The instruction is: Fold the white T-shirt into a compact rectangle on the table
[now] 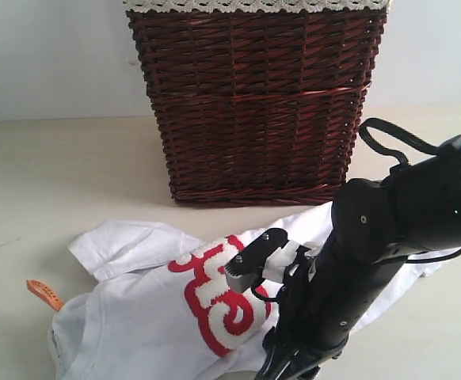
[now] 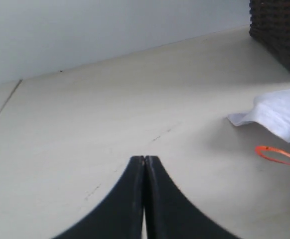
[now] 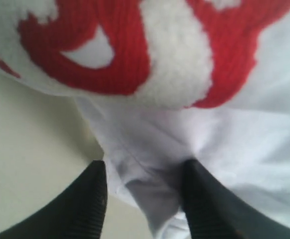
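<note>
The right gripper (image 3: 145, 165) is standing partly apart, its two black ribbed fingers (image 3: 92, 199) straddling a bunched fold at the edge of the white short-sleeved cotton T-shirt (image 3: 224, 129). A sliver of bare tabletop is showing between one finger and the cloth, so the jaws are not clamping it. In the exterior view the bulky black right arm (image 1: 389, 229) is covering this gripper and the part of the shirt beneath it.

Just beyond the fingertips the puffy white letters outlined in red (image 3: 120, 55) are filling the wrist view, too close and blurred to read. From outside only part of the lettering is showing, curved over creases. The shirt is lying crumpled and unfolded on the broad pale beige matte table (image 1: 56, 174), one sleeve sticking out on the side away from the arm.

Past the shirt a dark brown wicker basket (image 1: 254, 103) is standing, its top cut off. A thin orange loop (image 1: 46, 294) is lying by the shirt's left edge.

The left gripper (image 2: 144, 158) is hovering pressed shut and empty over bare table.
</note>
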Tool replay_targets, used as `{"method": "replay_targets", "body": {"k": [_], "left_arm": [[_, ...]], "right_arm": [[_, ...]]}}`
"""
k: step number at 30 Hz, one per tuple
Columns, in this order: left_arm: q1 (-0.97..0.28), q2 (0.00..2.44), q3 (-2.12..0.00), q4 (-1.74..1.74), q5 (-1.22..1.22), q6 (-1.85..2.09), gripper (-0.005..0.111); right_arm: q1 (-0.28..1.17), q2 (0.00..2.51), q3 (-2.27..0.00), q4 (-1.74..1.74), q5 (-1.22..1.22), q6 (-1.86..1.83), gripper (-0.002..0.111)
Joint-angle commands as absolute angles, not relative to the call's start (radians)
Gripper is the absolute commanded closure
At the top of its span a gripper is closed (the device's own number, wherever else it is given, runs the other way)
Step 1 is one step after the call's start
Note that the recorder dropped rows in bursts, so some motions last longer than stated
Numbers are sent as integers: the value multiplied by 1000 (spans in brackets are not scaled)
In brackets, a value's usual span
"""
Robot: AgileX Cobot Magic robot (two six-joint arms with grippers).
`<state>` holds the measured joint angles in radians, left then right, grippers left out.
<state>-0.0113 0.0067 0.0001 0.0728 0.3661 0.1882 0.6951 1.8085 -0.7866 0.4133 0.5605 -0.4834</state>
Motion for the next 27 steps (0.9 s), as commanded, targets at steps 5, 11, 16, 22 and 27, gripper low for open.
{"method": "replay_targets", "body": {"k": [5, 11, 16, 22, 27], "left_arm": [[-11, 0, 0, 36, 128, 199, 107], [-11, 0, 0, 36, 0, 60, 107], [-11, 0, 0, 10, -111, -281, 107], [-14, 0, 0, 181, -134, -646, 107], [-82, 87, 0, 617, -323, -1044, 107]], "right_arm": [[698, 1733, -775, 410, 532, -489, 108], [698, 1550, -775, 408, 606, -489, 108], [698, 1416, -773, 408, 710, -489, 108], [698, 1333, -720, 408, 683, -466, 108], [698, 1355, -699, 410, 657, -466, 108]]}}
